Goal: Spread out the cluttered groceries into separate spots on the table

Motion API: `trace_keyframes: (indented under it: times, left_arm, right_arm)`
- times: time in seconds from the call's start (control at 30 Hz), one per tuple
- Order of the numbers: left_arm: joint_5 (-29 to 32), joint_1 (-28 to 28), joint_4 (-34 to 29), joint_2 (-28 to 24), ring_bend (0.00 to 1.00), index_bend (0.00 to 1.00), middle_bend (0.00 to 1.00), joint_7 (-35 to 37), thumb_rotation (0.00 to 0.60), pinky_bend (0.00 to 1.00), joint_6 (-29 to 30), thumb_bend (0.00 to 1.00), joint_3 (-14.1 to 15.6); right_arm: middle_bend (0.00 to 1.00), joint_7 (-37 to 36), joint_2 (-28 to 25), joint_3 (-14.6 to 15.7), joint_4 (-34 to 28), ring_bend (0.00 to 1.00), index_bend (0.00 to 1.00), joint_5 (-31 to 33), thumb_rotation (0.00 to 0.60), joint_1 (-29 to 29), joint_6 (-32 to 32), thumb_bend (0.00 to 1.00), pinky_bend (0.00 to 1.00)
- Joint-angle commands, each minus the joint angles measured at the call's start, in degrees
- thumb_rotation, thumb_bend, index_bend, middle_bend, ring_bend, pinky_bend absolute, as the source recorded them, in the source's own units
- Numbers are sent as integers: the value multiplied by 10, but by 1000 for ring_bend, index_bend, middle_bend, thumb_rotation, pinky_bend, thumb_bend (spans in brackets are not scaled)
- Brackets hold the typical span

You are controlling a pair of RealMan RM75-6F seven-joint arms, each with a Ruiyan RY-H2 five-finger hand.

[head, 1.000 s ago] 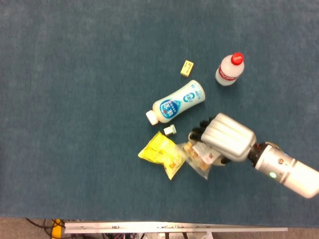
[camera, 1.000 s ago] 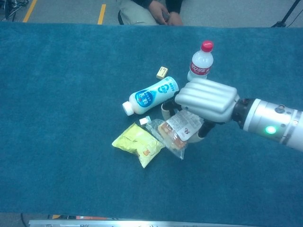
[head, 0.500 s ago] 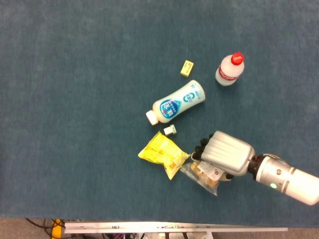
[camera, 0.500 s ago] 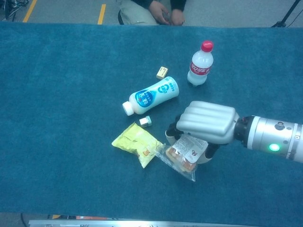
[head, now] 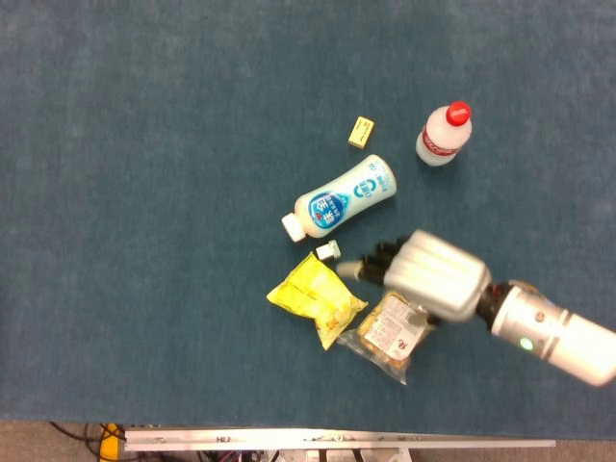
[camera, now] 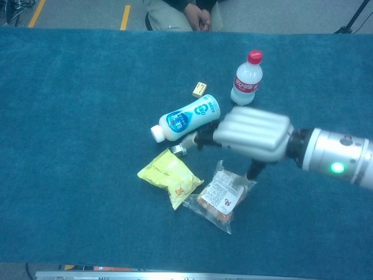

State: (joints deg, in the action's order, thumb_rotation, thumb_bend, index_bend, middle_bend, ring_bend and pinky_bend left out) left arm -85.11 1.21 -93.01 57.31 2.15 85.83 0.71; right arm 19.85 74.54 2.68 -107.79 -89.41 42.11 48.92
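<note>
My right hand (head: 433, 277) (camera: 252, 133) hovers with fingers stretched out to the left and nothing in it. Its fingertips (head: 358, 267) are close to a small white cube (head: 327, 251) (camera: 178, 150). Just below the hand lies a clear snack packet (head: 389, 333) (camera: 217, 196), free of the hand. A yellow snack bag (head: 311, 298) (camera: 169, 177) lies left of the packet, its edge touching it. A white and blue bottle (head: 343, 197) (camera: 186, 118) lies on its side above the hand. My left hand is out of sight.
A red-capped water bottle (head: 443, 135) (camera: 247, 79) stands at the back right. A small yellow box (head: 361, 132) (camera: 200, 89) lies beside it. The blue tablecloth (head: 144, 192) spreads wide to the left. A person sits behind the far edge (camera: 198, 11).
The hand carried the clear packet toward the near edge, away from the white bottle, then let it go. It has risen and spread its fingers toward the small white cube.
</note>
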Motion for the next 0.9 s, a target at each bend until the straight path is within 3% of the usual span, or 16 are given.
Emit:
trace_keyframes:
  times: [0.03,0.2,0.43,0.67,0.9]
  left_arm:
    - [-2,0,0,0,269,375,338,0,600,199,0,441,1]
    - [-2,2,-4,-5,268,375,338,-1,600,199,3,441,2]
    - [-3,8,-9,-13,269,375,337,0,600,199,10,441,5]
    - [-3,15,-12,-18,268,375,336,2,600,199,15,441,8]
    - [0,20,-13,-21,268,374,336,7,600,199,18,441,10]
  right_arm:
    - [317,-5,12,-40,12,308,171,38,600,4,16,0,526]
    - [316,49,43,-81,40,280,167,113,600,28,-2,0,482]
    - [313,157,99,-113,83,261,163,229,600,80,-26,0,448]
    - [304,241,143,-115,119,250,141,319,600,125,-20,0,436]
    - [301,293,164,-99,147,249,127,383,600,156,-11,0,436]
